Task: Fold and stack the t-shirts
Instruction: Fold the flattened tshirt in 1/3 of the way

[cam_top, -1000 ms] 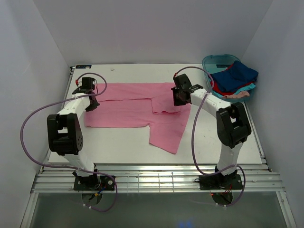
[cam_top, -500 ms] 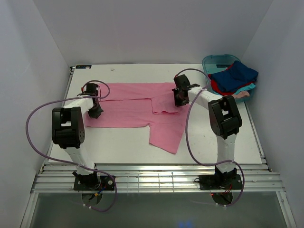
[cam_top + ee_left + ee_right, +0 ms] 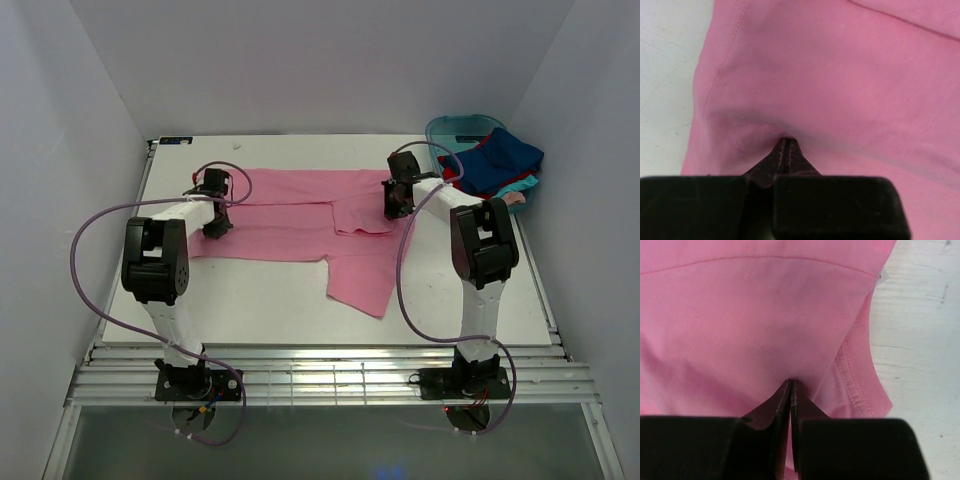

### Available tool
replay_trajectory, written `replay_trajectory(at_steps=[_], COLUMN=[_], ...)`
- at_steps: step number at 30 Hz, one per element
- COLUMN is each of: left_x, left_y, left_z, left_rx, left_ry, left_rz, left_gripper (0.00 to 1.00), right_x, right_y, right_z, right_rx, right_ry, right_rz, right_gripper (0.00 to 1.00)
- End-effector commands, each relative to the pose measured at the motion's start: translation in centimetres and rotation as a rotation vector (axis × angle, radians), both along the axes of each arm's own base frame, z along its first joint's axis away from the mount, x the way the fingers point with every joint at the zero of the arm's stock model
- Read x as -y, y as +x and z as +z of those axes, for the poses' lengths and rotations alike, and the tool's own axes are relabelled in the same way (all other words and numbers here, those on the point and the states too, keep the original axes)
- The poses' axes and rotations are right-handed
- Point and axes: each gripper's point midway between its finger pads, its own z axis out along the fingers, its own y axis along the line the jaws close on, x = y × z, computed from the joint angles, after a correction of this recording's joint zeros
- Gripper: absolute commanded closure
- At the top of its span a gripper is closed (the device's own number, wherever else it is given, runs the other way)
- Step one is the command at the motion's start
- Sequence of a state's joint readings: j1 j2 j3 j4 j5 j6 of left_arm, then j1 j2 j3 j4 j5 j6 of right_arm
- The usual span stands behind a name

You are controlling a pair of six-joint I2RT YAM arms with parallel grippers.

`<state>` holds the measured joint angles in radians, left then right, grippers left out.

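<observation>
the pink shirt lies flat on the table, with the left claw clenched on its left edge and the right claw clenched on its right edge. bare tabletop runs along its near hem. a tub of other shirts sits just beside the right claw.

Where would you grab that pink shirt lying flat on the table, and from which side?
At its two ends, from above. The pink shirt lies flat and spread sideways, so pinching near the left edge and the collar should lift it evenly. The left gripper and right gripper are shut on it there.
</observation>
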<state>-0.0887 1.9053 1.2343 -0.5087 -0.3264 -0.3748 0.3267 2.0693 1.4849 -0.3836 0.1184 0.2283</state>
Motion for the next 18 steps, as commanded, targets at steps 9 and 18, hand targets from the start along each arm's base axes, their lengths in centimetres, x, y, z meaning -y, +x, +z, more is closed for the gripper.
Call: replay_trajectory(at_steps=[9,18], left_x=[2.9,2.3], left_y=[-1.2,2.0], left_z=[-2.6,8.8], left_rx=[-0.084,0.248], left_ry=[-0.042,0.0], left_rz=[-0.06,-0.059], left_gripper=[1.0,0.93], right_x=[6.2,5.0], right_y=[0.3,2.5], right_z=[-1.3,6.9], right_rx=[-0.061,0.165], right_ry=[-0.094,0.006], right_rz=[-0.094,-0.036], right_gripper=[0.92,0.87])
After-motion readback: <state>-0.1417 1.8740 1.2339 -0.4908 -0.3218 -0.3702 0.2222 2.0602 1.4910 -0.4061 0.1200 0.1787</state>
